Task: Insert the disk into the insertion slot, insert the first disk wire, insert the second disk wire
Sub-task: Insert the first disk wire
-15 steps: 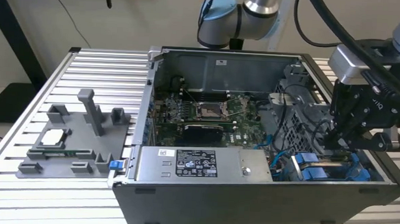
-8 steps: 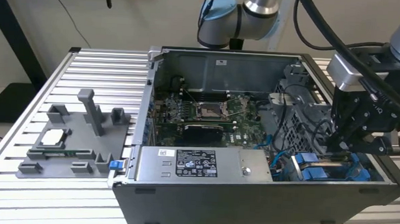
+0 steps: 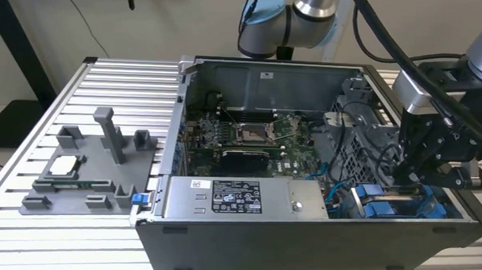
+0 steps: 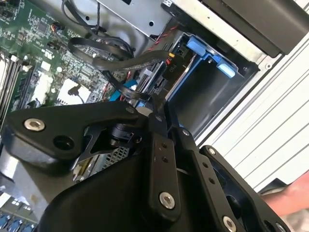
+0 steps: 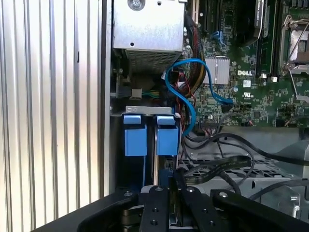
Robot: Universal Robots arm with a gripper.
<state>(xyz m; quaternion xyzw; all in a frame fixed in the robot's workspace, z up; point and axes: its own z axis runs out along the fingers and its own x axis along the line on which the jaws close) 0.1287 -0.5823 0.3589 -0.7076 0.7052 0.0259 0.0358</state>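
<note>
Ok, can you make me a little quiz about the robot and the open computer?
1. True or false: the robot's hand is down inside the computer case, at the exterior view's right.
2. In the first wrist view, what colour is the looping cable over the circuit board? A white, B blue, C pink.
3. Fill in the gap: the grey tray with posts lies outside the case, at the exterior view's ____.

Key: 1 true. 2 B. 3 left.
</note>
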